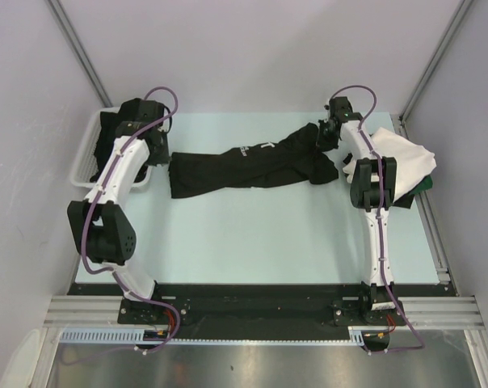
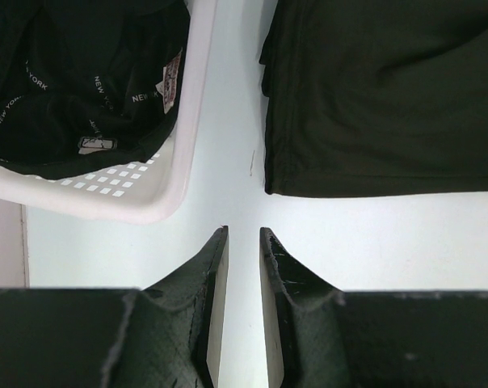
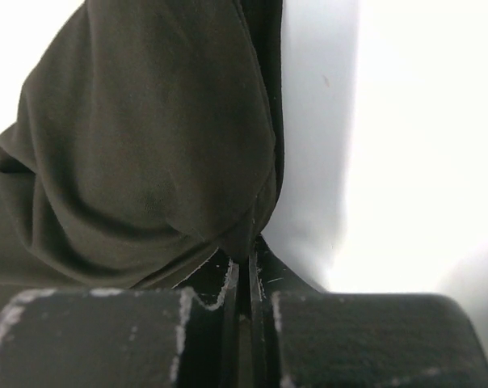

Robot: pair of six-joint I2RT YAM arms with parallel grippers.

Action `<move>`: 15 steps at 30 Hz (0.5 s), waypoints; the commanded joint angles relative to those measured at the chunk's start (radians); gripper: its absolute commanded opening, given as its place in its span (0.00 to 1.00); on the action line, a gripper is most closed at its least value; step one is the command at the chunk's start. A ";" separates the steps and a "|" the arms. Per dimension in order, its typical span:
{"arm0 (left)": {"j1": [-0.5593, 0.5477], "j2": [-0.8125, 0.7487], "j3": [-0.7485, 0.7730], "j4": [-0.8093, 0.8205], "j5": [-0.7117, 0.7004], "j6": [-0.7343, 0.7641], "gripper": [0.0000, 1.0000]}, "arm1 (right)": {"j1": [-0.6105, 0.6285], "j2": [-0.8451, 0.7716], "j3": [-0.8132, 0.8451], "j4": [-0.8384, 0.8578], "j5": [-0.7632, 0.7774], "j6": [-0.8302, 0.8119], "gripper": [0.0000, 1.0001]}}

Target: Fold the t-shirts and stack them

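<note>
Pinching the black t-shirt (image 1: 216, 172): right gripper (image 3: 244, 260); left gripper (image 2: 242, 236) (narrowly parted) hovers beside its hem.

Worktop (image 1: 252, 234): pale mint, plain. Black t-shirt (image 1: 228, 166) across it, with white block lettering near its middle; in the right wrist view the fabric reads dark, no pattern. White basket (image 1: 83, 152) at 9 o'clock; the black shirt inside it (image 2: 66, 81) carries small repeated white "NEW YORK" print. At 3 o'clock, a plain white t-shirt (image 1: 401, 153) over a dark green t-shirt (image 1: 426, 185). Left claw (image 2: 244, 231) and right claw (image 3: 244, 255): black.
</note>
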 commanded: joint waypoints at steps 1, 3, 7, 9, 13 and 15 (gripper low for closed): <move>-0.020 -0.054 0.007 -0.022 -0.008 -0.006 0.26 | -0.004 0.021 0.054 0.158 -0.033 -0.007 0.05; -0.025 -0.057 0.007 -0.036 -0.013 -0.007 0.26 | -0.006 0.023 0.065 0.189 -0.038 -0.007 0.04; -0.034 -0.075 -0.011 -0.045 -0.025 -0.007 0.26 | -0.010 0.033 0.088 0.308 -0.053 0.010 0.04; -0.040 -0.095 -0.031 -0.040 -0.028 -0.007 0.26 | -0.012 0.032 0.091 0.356 -0.056 0.023 0.06; -0.049 -0.132 -0.079 -0.025 -0.030 -0.010 0.26 | -0.010 0.033 0.094 0.504 -0.073 0.045 0.08; -0.056 -0.152 -0.117 -0.010 -0.025 -0.015 0.26 | -0.010 0.030 0.094 0.566 -0.072 0.057 0.08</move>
